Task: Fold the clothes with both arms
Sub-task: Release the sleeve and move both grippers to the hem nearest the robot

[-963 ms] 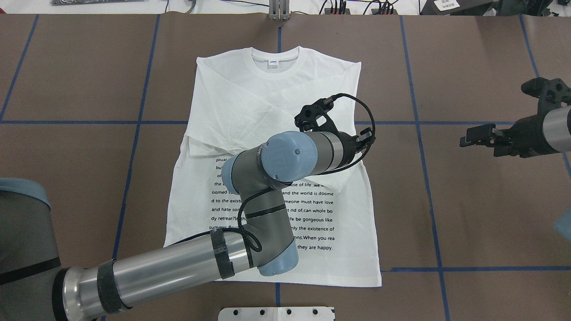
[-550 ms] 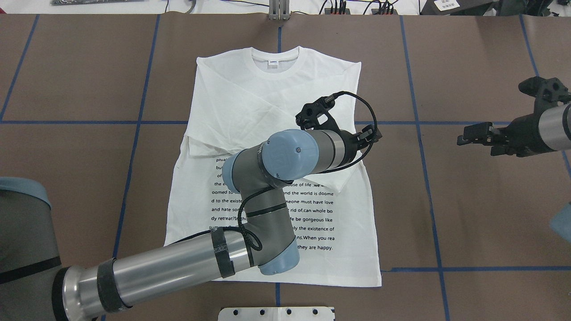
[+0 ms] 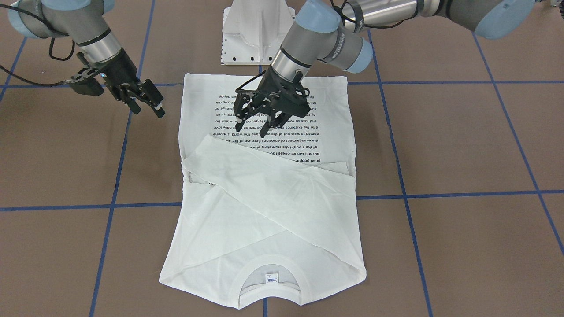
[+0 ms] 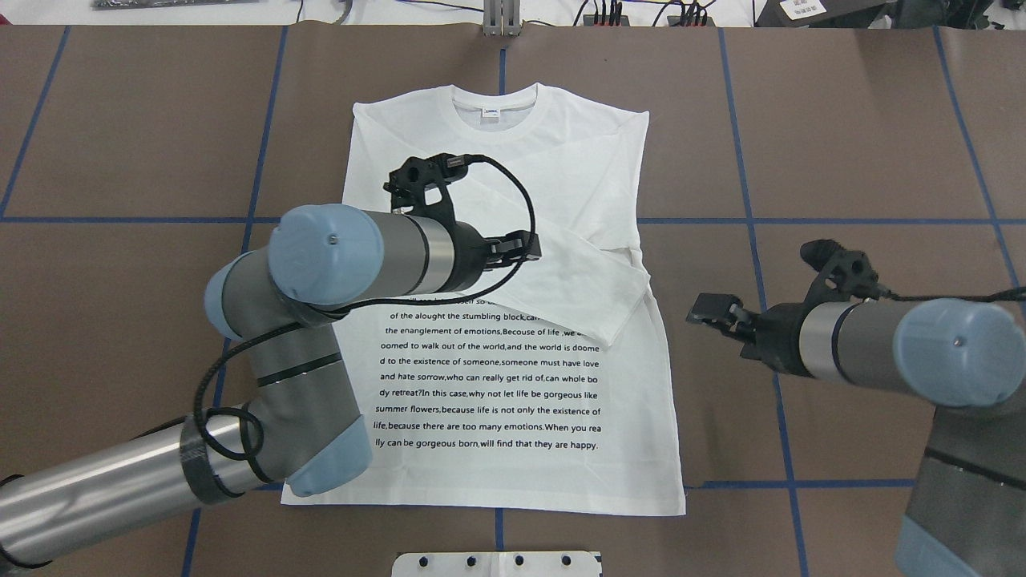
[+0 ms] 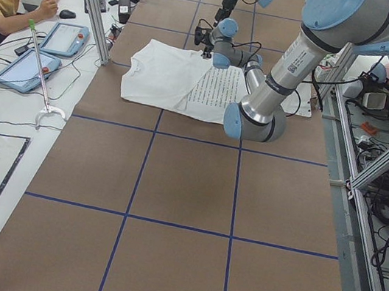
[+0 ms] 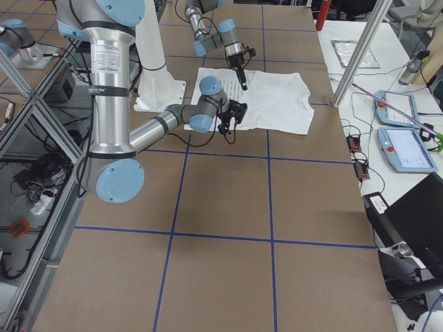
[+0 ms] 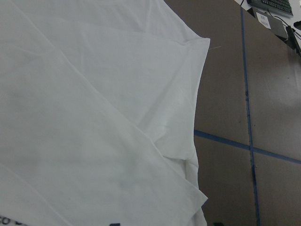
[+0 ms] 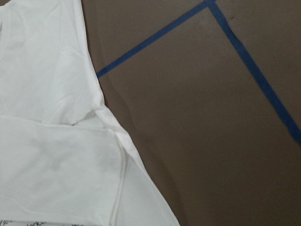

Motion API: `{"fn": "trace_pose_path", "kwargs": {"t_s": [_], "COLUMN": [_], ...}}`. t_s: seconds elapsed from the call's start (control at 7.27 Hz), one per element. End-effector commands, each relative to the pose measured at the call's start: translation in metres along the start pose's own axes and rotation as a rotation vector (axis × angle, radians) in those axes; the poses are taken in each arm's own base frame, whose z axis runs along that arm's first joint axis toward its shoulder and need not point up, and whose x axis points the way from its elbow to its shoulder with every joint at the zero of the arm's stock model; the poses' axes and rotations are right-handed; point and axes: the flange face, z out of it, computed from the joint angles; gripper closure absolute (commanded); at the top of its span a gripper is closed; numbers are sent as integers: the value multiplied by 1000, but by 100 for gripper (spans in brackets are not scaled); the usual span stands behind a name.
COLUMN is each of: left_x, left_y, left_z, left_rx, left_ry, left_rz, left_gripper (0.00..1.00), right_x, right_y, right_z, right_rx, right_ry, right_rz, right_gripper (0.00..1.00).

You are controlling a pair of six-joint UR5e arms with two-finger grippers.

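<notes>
**White T-shirt flat on the tabletop, both sets of jaws spread and empty**

Seen from the robot's side, the white pedestal base (image 4: 497, 563) is nearest. Just past it lies the hem of the T-shirt (image 4: 561, 184), print side up in the middle of the brown tabletop (image 4: 842, 120), which is marked with a grid of blue tape. Next come the lines of black text, and beyond them a long sleeve (image 4: 593, 280) lies folded slantwise across the chest. The left gripper (image 3: 257, 124) hangs over the upper lines of print with its jaws spread and pinching nothing. The right gripper (image 4: 713, 311), jaws also apart and empty, hovers over bare tabletop just beside the shirt's edge on the robot's right. Farthest away are the ribbed collar (image 4: 494, 132) and the small neck tag (image 4: 490, 114).
</notes>
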Motion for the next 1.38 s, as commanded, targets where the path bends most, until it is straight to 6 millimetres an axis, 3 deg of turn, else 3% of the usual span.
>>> {"fn": "trace_pose_path", "kwargs": {"t_s": [0.0,0.14,0.28,0.55,1.1,1.24], "left_x": [-38,-45,-46,-46,-47,-47], "left_y": [-27,-28,-28,-26,-24,-24], "left_z": [-23,-24,-23,-23,-22,-22], "left_rx": [17,19,20,18,20,20], "left_ry": [-44,-48,-49,-47,-49,-49], "left_rz": [84,93,93,86,66,59], "left_gripper": [28,28,28,27,25,25], "right_x": [5,-13,-16,-3,22,24], "right_y": [88,119,152,191,210,213], "right_z": [15,15,15,25,33,34], "right_rx": [46,75,92,126,130,128], "right_ry": [45,83,133,163,249,254], "right_rz": [74,95,129,138,81,76], "right_gripper": [4,4,3,3,15,24]}}
